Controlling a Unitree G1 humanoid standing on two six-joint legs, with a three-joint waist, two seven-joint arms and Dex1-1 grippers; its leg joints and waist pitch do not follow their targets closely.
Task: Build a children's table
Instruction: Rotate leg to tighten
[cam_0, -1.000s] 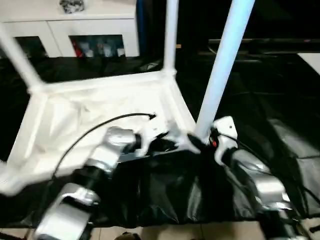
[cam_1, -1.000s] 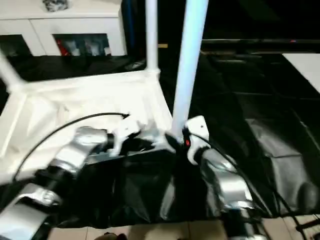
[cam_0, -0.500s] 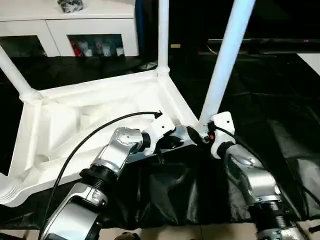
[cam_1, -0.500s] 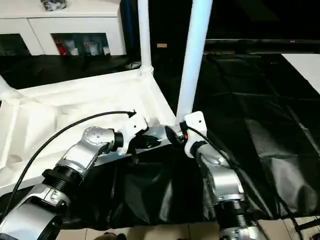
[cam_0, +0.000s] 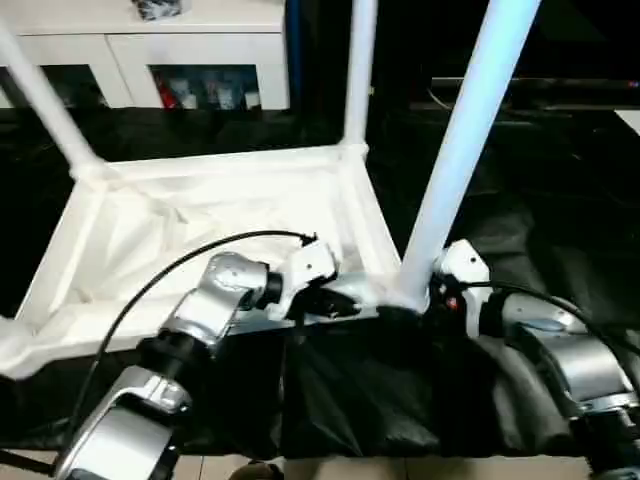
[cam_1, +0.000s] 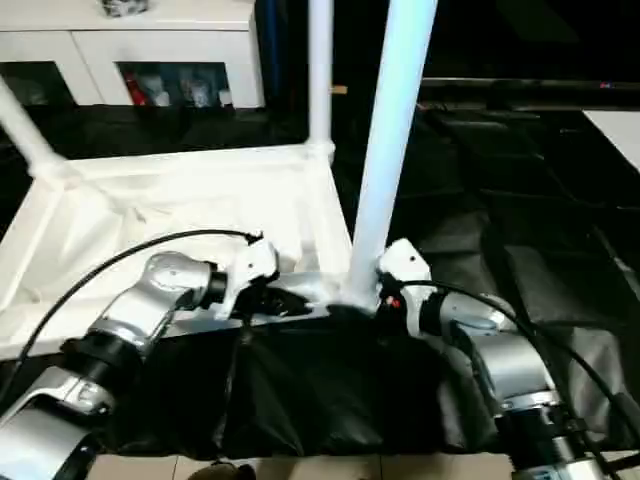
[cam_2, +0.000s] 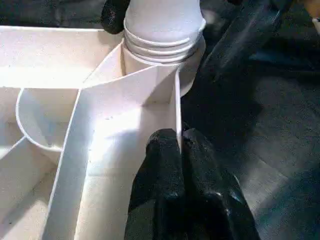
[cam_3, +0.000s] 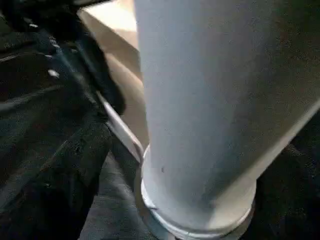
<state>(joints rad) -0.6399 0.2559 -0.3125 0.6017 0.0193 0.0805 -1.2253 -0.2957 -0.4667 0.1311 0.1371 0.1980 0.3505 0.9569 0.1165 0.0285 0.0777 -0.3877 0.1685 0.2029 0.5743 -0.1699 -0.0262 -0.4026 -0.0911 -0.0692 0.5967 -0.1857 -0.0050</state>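
The children's table (cam_0: 200, 215) lies upside down on black sheeting (cam_0: 420, 400), legs up. The left pincer (cam_2: 178, 150) is clenched on its near rim beside the corner socket (cam_2: 165, 55); the right pincer's (cam_0: 440, 292) grip at that leg (cam_0: 460, 150) I cannot tell

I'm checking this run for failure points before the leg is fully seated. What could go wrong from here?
1. In the left wrist view, thread rings still show above the corner socket, so the near leg may not be fully screwed in and could wobble or tilt.
2. The left gripper pinches only the thin rim of the table top; it might slip if the leg is twisted hard.
3. The black sheet bunched under the corner could snag.
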